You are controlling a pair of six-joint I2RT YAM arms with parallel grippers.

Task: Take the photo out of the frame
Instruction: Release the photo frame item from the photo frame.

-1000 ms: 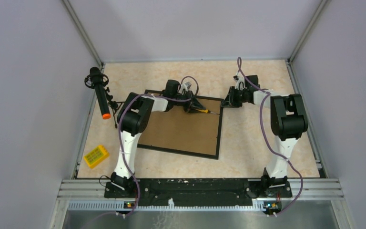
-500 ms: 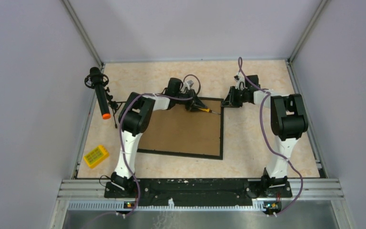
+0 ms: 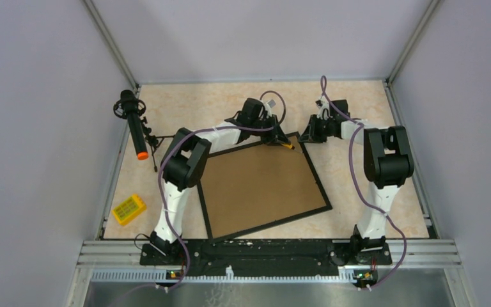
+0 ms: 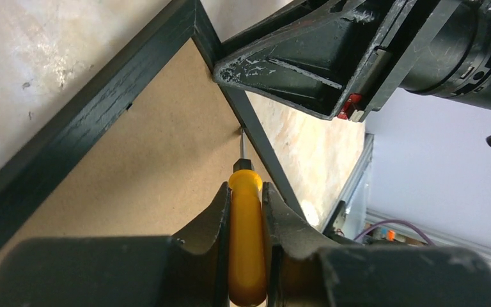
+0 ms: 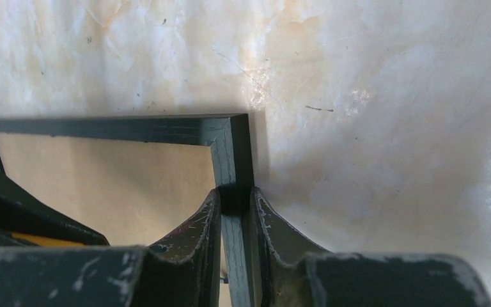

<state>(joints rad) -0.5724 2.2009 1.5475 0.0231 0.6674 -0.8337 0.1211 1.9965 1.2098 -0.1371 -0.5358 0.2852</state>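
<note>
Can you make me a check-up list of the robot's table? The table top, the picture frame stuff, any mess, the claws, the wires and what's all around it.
Surface: beige marbled table with a few small marks.
Job's things: frame lies flat and askew with its brown back up; photo not seen.
Clutter: yellow box near the left edge; black stick with orange tip on a stand.
Grippers: left gripper shut on a yellow screwdriver, its tip at the frame's inner edge; right gripper shut on the frame's black border near a corner.
Cables: purple cables run along both arms.
Surroundings: grey walls; metal rail at the near edge.
</note>
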